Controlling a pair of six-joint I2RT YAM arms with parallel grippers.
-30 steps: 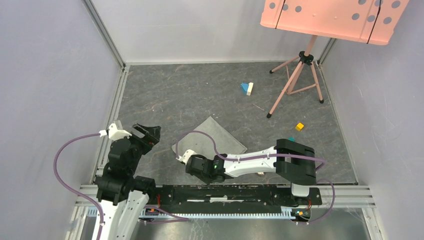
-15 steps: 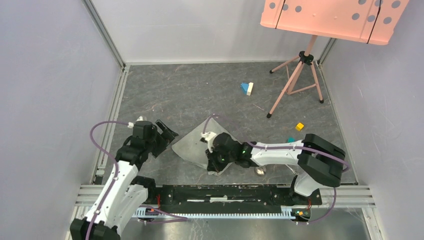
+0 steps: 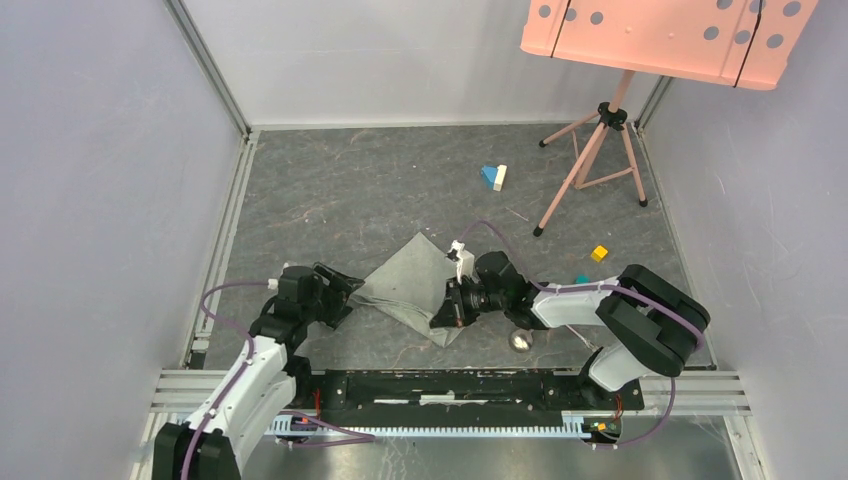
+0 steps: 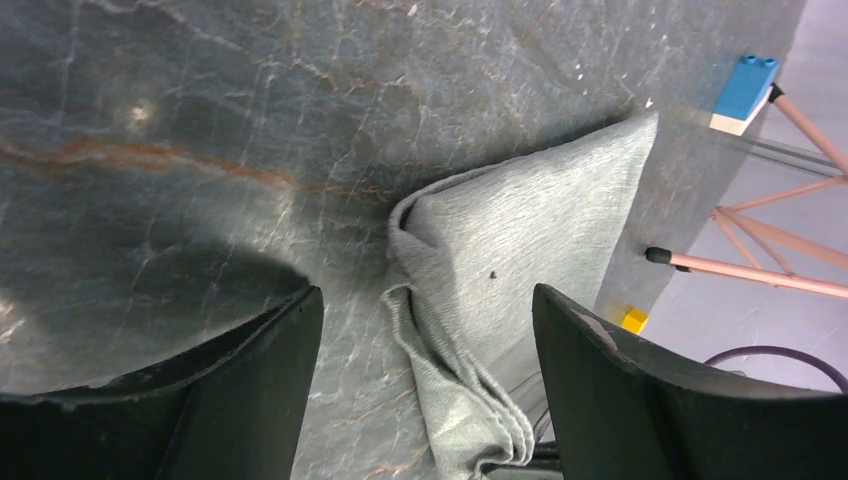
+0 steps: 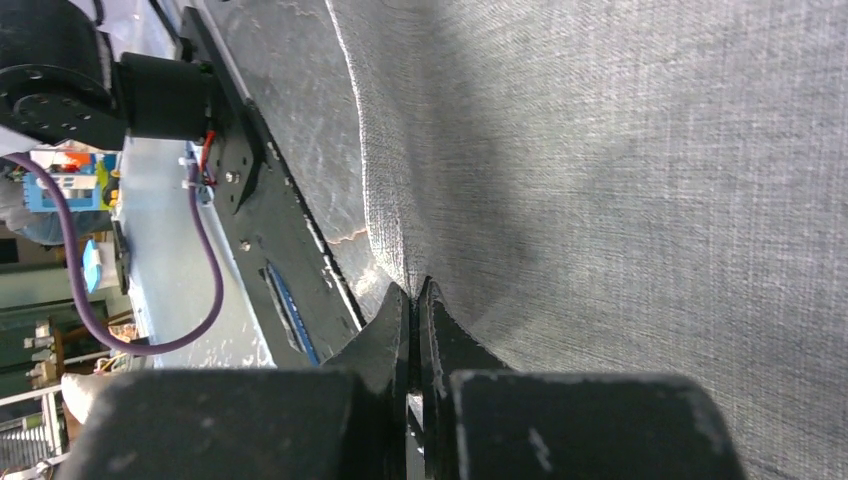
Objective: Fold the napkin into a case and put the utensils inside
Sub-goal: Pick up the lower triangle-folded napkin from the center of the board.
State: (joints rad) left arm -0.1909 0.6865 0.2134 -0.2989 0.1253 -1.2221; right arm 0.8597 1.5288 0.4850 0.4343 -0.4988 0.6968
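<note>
One napkin [image 3: 400,282] edge clenched in right hand [image 3: 447,310], left hand [image 3: 343,290] released, just beside.

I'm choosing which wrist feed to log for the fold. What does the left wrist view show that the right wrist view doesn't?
Only the left wrist view: the left gripper open, with the napkin showing its layered corner between the fingers, plus a blue block, a yellow block and a tripod leg.
Only the right wrist view: the right gripper shut on the napkin's edge and the black base rail.
Both: the grey napkin and a purple cable.
</note>
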